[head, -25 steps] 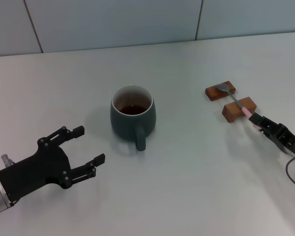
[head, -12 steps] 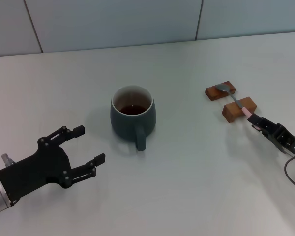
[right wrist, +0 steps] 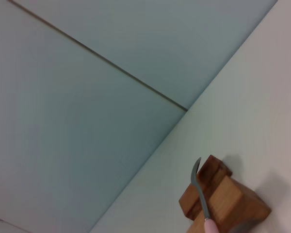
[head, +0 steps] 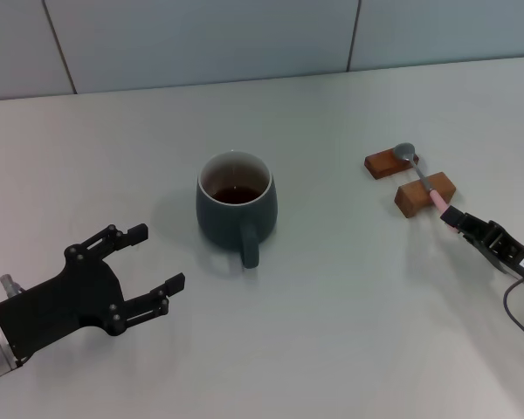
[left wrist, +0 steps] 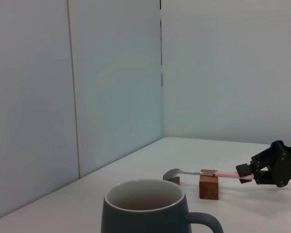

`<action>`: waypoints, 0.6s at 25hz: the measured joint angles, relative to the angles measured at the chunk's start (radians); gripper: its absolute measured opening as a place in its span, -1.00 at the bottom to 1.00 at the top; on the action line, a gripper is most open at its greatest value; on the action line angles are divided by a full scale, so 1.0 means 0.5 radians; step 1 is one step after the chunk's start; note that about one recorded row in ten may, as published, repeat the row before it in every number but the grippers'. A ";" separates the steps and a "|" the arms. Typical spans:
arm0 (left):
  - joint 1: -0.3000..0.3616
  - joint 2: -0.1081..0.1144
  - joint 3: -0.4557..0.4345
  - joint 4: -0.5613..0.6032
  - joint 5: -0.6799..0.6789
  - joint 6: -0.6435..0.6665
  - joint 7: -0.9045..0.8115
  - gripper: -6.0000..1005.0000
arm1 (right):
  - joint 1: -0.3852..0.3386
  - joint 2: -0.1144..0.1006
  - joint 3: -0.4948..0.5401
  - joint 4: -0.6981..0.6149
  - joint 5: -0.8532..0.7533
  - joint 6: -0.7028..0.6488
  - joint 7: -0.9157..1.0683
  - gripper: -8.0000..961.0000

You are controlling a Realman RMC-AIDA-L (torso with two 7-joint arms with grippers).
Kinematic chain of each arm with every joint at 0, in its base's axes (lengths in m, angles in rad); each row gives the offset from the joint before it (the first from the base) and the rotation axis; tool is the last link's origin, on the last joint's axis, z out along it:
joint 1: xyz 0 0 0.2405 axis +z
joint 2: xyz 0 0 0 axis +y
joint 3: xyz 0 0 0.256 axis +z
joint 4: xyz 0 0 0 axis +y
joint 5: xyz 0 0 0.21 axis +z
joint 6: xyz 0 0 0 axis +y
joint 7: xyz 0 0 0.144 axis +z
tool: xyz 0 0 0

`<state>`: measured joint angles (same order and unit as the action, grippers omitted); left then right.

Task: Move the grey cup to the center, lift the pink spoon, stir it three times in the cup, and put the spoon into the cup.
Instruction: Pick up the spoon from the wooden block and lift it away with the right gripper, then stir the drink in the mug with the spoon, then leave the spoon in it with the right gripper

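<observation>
The grey cup [head: 236, 209] stands upright in the middle of the table, handle toward me, with dark liquid inside; it also shows in the left wrist view [left wrist: 144, 209]. The pink spoon [head: 421, 177] lies across two wooden blocks, its metal bowl tipped up above the far block. My right gripper [head: 451, 216] is shut on the end of its pink handle, as the left wrist view [left wrist: 244, 171] shows too. The spoon's bowl shows edge-on in the right wrist view [right wrist: 198, 184]. My left gripper [head: 162, 256] is open and empty, left of the cup and nearer to me.
Two brown wooden blocks [head: 389, 163] [head: 424, 195] sit at the right of the table; they also show in the left wrist view [left wrist: 208, 183] and the right wrist view [right wrist: 225, 196]. Pale wall panels [head: 201, 35] close off the far table edge.
The spoon's bowl has risen and shifted a little to the right off the far block while my right gripper keeps hold of the handle. The left arm has hardly moved.
</observation>
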<state>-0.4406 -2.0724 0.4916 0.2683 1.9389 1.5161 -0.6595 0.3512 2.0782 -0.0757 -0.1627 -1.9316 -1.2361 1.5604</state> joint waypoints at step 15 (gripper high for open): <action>-0.001 0.000 0.001 0.003 0.000 0.026 0.000 0.68 | -0.138 0.007 0.161 -0.290 0.012 -0.899 -0.276 -0.73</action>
<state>-0.4410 -2.0724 0.4920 0.2700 1.9389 1.5293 -0.6596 0.2821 2.0815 0.0048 -0.3075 -1.9258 -1.6856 1.4226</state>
